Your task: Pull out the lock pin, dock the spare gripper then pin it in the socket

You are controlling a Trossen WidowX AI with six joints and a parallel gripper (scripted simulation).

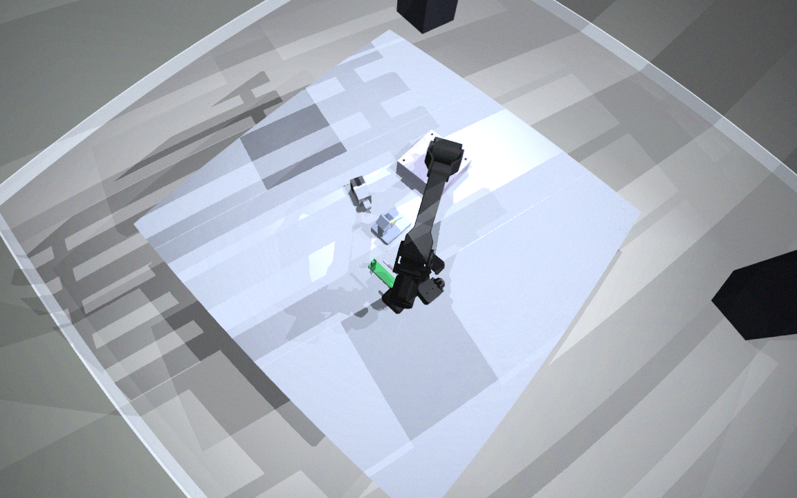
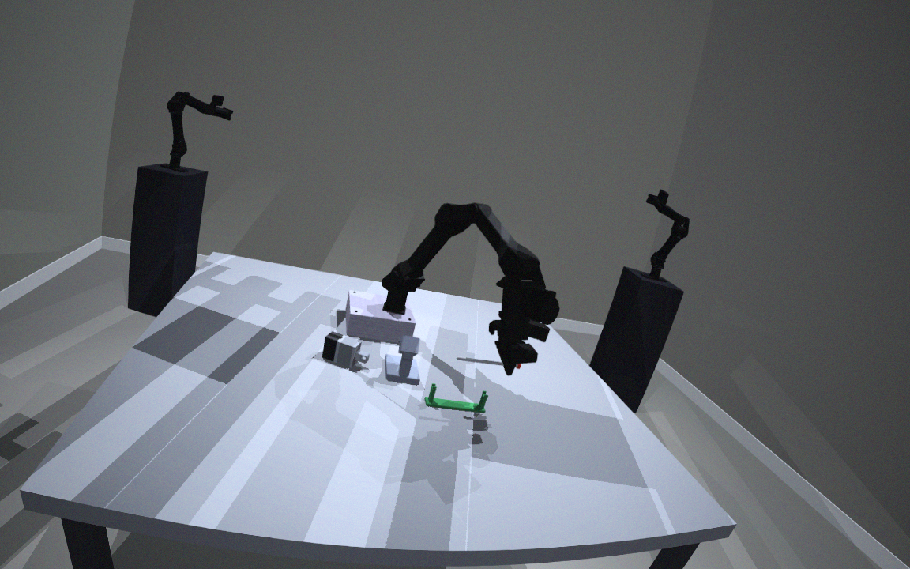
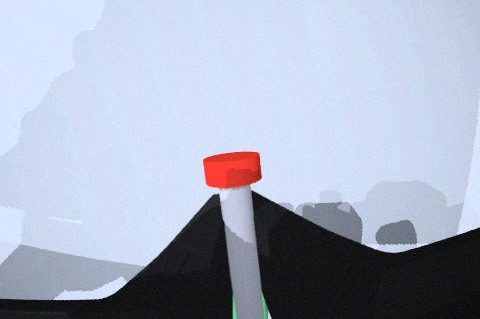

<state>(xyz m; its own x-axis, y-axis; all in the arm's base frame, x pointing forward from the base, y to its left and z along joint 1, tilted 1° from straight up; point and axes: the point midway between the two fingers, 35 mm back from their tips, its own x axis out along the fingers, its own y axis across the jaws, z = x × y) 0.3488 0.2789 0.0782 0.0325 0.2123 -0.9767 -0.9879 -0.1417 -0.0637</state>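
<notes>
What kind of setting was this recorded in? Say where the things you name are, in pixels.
Probably a robotics lab or test cell: a black arm [image 1: 429, 210] [image 2: 453, 217] is bolted to a block on a pale table [image 1: 451, 346] [image 2: 246, 453], and two smaller arms stand on dark pedestals [image 2: 165, 240] [image 2: 631, 339] behind it.

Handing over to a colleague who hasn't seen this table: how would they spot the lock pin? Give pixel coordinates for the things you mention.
Find the black six-joint arm [image 1: 431, 204] [image 2: 453, 217] rising from the pale box on the white table. At its far end, the black gripper [image 2: 509, 367] is shut on the lock pin [image 2: 478, 359] [image 3: 241, 244], a thin grey rod. Its red cap [image 2: 518, 365] [image 3: 232, 170] sets it apart from the green two-post stand [image 1: 381, 272] [image 2: 455, 405].
</notes>
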